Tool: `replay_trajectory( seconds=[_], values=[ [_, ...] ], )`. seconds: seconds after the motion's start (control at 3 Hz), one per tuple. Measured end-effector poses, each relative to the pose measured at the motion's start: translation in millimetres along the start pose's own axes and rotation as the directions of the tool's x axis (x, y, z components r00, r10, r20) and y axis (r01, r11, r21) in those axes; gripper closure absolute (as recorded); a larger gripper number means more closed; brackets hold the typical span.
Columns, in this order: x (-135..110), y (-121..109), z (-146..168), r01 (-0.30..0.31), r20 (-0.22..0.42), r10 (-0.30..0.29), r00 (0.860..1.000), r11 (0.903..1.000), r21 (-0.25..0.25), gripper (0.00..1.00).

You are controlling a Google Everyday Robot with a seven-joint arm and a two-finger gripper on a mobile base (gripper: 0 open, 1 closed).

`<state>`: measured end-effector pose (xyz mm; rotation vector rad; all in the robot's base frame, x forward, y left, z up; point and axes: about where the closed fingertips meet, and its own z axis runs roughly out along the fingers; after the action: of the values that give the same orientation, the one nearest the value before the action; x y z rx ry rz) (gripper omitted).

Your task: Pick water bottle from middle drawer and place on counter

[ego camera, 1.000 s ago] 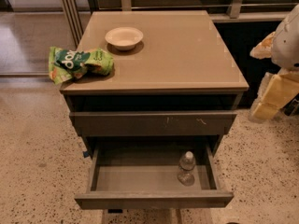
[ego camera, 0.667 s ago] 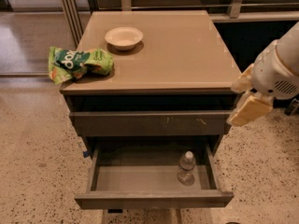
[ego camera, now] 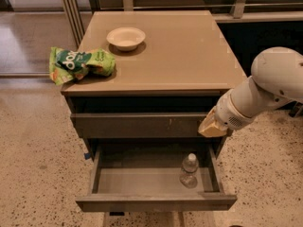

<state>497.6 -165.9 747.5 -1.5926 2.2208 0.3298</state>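
The water bottle (ego camera: 189, 170), clear with a white cap, stands upright at the right side of the open middle drawer (ego camera: 151, 202). The drawer is pulled out toward me, and the bottle is the only thing inside it. The tan counter (ego camera: 180, 56) tops the cabinet. My gripper (ego camera: 212, 125) hangs at the end of the white arm (ego camera: 270, 86). It is by the right end of the closed scratched drawer front (ego camera: 137, 125), above and slightly right of the bottle and apart from it.
A white bowl (ego camera: 126, 38) sits at the back left of the counter. A green chip bag (ego camera: 80, 63) lies on its left edge and overhangs it. Speckled floor surrounds the cabinet. A dark wall and railing stand behind it on the right.
My arm has swung in from the right edge, moving left and down, and the gripper is now over the open drawer's right side. The bottle, bowl and bag have not moved.
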Motion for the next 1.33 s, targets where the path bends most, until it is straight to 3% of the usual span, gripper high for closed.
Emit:
replay_trajectory(
  seconds=[0.33,0.67,1.0,1.33],
  values=[
    [0,0,1,-0.001,0.000,0.001,1.000,1.0000,-0.002,1.00],
    [27,-3,24,-0.013,-0.007,0.013,1.000,0.9997,0.020,1.00],
    [69,-5,58,-0.033,-0.006,0.033,0.999,0.9986,0.041,1.00],
    [126,-15,109,-0.104,0.025,0.102,0.994,0.9931,0.055,1.00]
  ],
)
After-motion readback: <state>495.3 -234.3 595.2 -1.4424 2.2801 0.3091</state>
